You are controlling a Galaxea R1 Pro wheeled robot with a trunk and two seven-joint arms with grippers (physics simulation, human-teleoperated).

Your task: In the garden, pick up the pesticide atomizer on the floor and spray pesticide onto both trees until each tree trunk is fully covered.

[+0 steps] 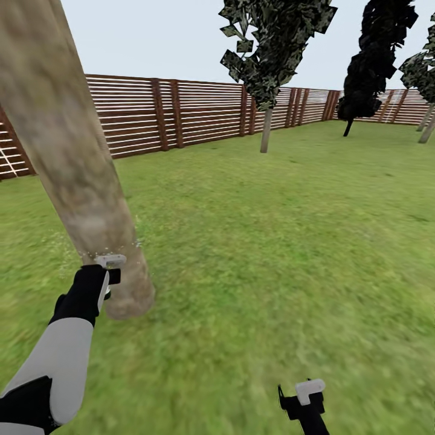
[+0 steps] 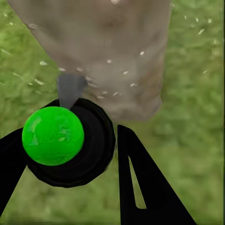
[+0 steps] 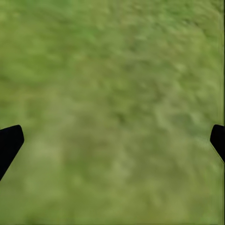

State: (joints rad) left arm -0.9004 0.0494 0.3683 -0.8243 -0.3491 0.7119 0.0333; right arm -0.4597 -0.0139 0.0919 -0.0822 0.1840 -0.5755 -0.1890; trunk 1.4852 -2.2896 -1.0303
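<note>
A thick mottled grey-beige tree trunk [image 1: 78, 181] rises at the left, and its base [image 2: 108, 51] stands just ahead of my left gripper [image 1: 111, 273]. That gripper [image 2: 68, 140] is shut on the pesticide atomizer [image 2: 89, 145], a black body with a round green cap [image 2: 53, 135] and a grey nozzle [image 2: 70, 89] pointing at the trunk. White pesticide specks [image 2: 110, 61] dot the lower trunk and the grass beside it. A second tree with a straight trunk [image 1: 266, 130] stands far off by the fence. My right gripper [image 1: 305, 399] hangs open over bare grass [image 3: 112, 93].
A brown slatted fence [image 1: 199, 115] rings the lawn. A dark column-shaped tree [image 1: 374, 60] stands at the back right, with more trunks [image 1: 428, 124] at the right edge. Open grass [image 1: 272, 241] stretches between the near trunk and the far tree.
</note>
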